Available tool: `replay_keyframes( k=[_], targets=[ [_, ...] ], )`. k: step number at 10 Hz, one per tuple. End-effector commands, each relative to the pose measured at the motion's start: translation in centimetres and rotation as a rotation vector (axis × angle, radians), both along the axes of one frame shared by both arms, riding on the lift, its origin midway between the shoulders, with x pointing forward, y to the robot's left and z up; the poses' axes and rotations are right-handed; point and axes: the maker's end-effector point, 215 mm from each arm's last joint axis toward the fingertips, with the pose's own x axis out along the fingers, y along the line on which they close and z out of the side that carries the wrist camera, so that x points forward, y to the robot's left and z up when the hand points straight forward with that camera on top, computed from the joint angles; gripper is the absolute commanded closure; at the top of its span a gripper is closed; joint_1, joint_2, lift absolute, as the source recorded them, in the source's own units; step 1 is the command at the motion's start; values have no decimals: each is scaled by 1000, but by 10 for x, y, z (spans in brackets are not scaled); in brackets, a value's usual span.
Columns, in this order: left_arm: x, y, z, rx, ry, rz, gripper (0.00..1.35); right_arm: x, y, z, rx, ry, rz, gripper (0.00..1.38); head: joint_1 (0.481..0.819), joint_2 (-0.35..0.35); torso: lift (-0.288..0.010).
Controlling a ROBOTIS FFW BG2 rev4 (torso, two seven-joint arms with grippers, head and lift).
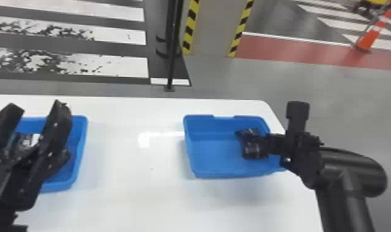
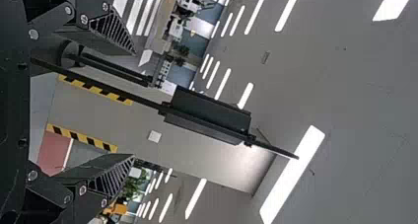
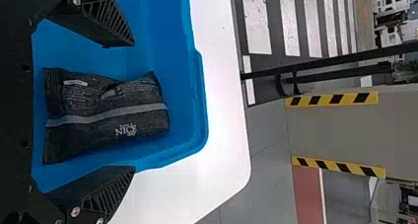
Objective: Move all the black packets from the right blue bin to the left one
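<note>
At the left of the head view my left gripper (image 1: 36,108) stands open and raised in front of the left blue bin (image 1: 81,135). Dark packaging with a white patch (image 1: 34,139) shows in that bin behind it. In the left wrist view the same gripper (image 2: 133,104) has nothing between its fingers. My right gripper (image 1: 276,143) is over the right side of the right blue bin (image 1: 216,157), by a black packet (image 1: 255,150). Seen from the right wrist, the open gripper (image 3: 133,105) has its fingers on either side of the black packet (image 3: 108,105), which lies in the bin (image 3: 185,105).
Both bins stand on a white table (image 1: 132,172), with a wide gap between them. The table's right edge runs close beside the right bin. Past the far edge stand a black pole (image 1: 172,61) and a panel with yellow-black stripes (image 1: 214,27); an orange cone (image 1: 372,35) is farther right.
</note>
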Motion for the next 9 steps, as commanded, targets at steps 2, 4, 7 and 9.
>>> replay_keyframes(
  k=[2, 4, 7, 9],
  targets=[
    [0, 2, 3, 2, -10, 5, 326, 3, 18, -6, 5, 41, 25, 136, 695, -240, -140],
    [0, 2, 3, 2, -10, 5, 328, 2, 29, -5, -7, 79, 20, 136, 695, -225, -140],
    [-1, 5, 6, 2, -21, 12, 328, 9, 26, -11, -10, 147, -9, 136, 695, -216, -140],
    [-2, 8, 7, 3, -24, 20, 329, 11, 21, -21, 2, 191, -20, 136, 695, -213, -140]
  ],
)
